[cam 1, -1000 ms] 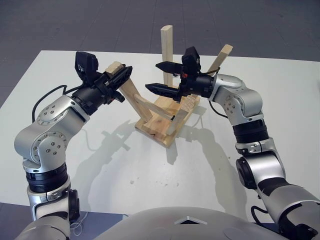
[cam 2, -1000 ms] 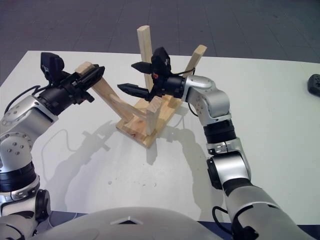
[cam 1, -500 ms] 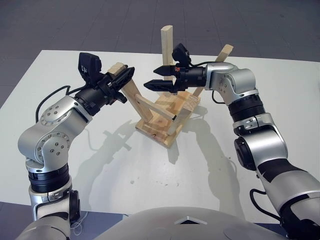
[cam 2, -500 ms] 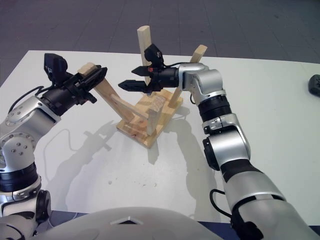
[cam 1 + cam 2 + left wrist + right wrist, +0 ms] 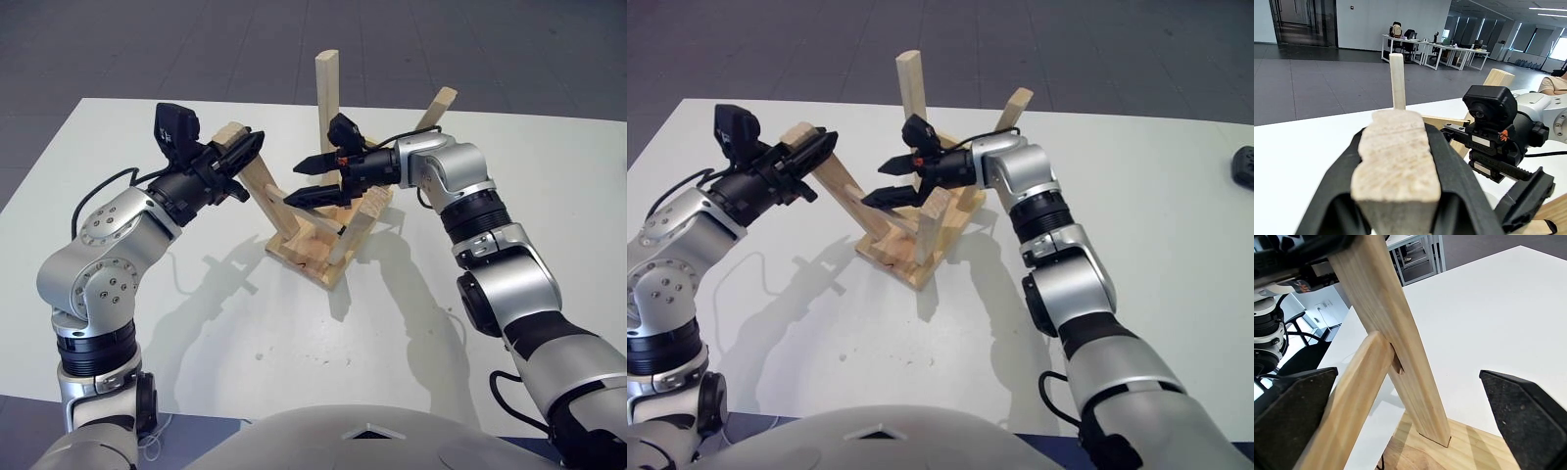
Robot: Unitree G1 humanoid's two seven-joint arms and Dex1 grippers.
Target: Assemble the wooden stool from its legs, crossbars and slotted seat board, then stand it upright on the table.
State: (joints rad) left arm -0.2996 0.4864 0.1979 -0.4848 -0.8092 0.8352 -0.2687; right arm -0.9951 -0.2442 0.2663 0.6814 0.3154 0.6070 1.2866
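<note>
Seemingly we have the pale wooden stool (image 5: pixel 315 257) joined, legs-up near the far edge of the white worktop (image 5: pixel 196 304), left gripper (image 5: pixel 245 163) clamping one slanted leg (image 5: pixel 265 192), right gripper (image 5: pixel 294 183) open around a thin crossbar (image 5: pixel 313 217); righting it remains.

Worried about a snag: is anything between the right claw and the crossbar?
Nothing visible does. The open right claw faces the crossbar where it joins the leg, with only air between.

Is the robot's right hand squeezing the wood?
No, the right gripper has its two fingers spread wide, and the stool leg stands untouched in the gap between them.
</note>
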